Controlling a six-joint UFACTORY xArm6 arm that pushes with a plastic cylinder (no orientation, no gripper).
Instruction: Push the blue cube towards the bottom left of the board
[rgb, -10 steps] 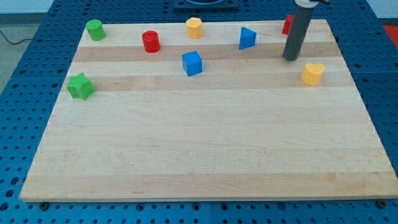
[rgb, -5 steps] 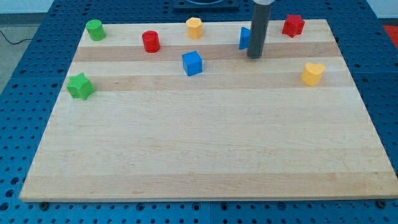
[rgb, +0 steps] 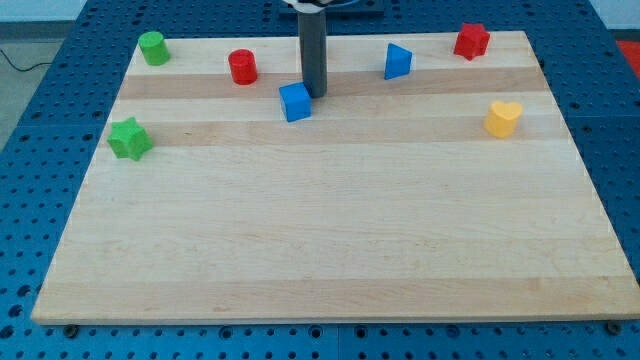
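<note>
The blue cube (rgb: 295, 102) sits on the wooden board (rgb: 330, 220) in the upper middle of the view. My tip (rgb: 315, 93) is at the cube's upper right corner and touches it. The dark rod rises straight up from there and hides the yellow block that stood behind it.
A blue triangular block (rgb: 398, 61) lies to the right of the rod. A red cylinder (rgb: 242, 67) and a green cylinder (rgb: 152, 47) lie at upper left. A green star (rgb: 129, 138) is at the left edge, a red block (rgb: 471, 40) at top right, a yellow heart (rgb: 503, 118) at right.
The rod has swept from the view's right to the left, past the blue triangular block, and reached the blue cube. The cube has shifted slightly left.
</note>
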